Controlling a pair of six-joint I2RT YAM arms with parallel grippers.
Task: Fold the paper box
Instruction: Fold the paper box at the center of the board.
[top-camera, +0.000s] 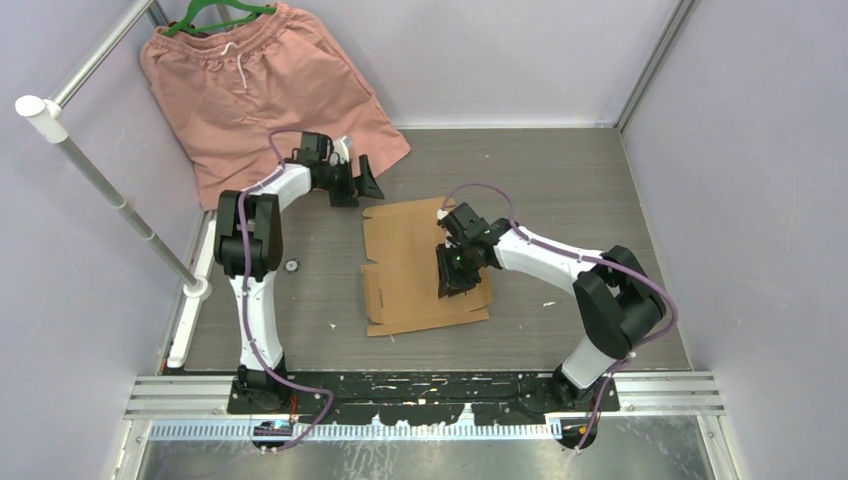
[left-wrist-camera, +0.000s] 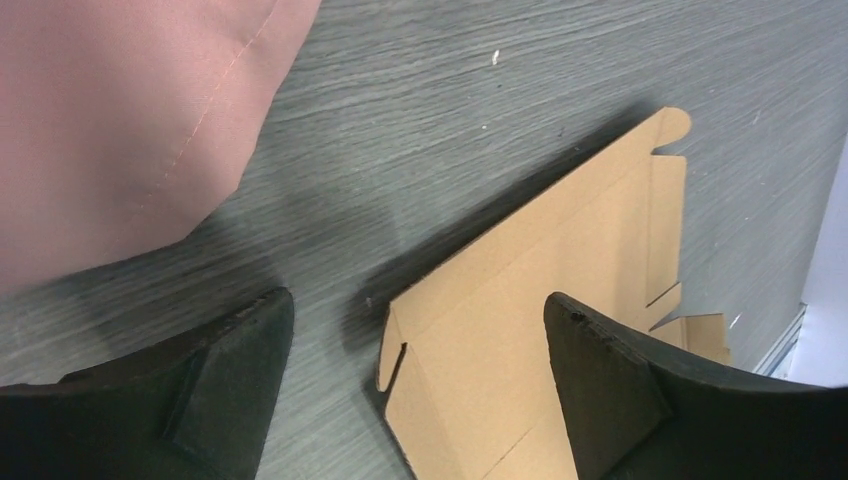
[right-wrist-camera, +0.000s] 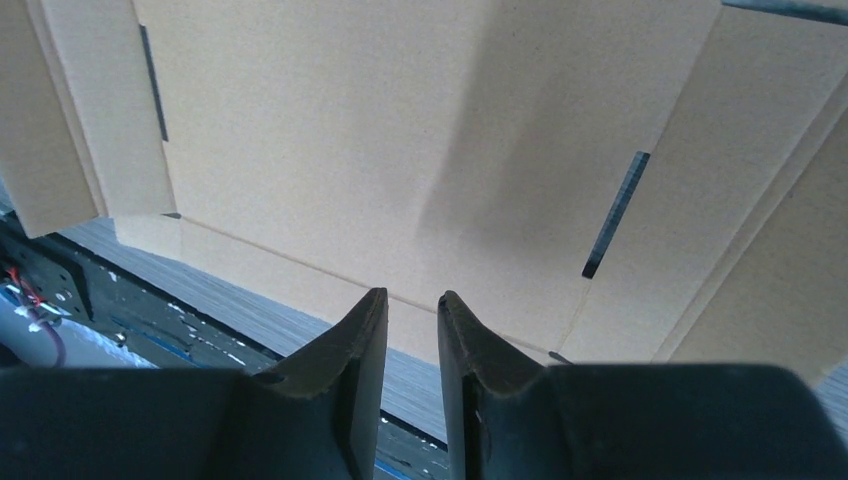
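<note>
1. The paper box (top-camera: 405, 265) lies at the middle of the counter (top-camera: 570, 190) as a flat, unfolded sheet with its flaps spread out.
2. Its long axis runs from the counter's near edge to the far edge, slightly skewed.
3. The left end effector (top-camera: 358, 183) hovers with its fingers wide apart off the sheet's far-left corner, beside the pink shorts (top-camera: 260, 90).
4. The right end effector (top-camera: 455, 275) is over the sheet's right side with its fingers nearly together. They do not pinch the cardboard.
</note>
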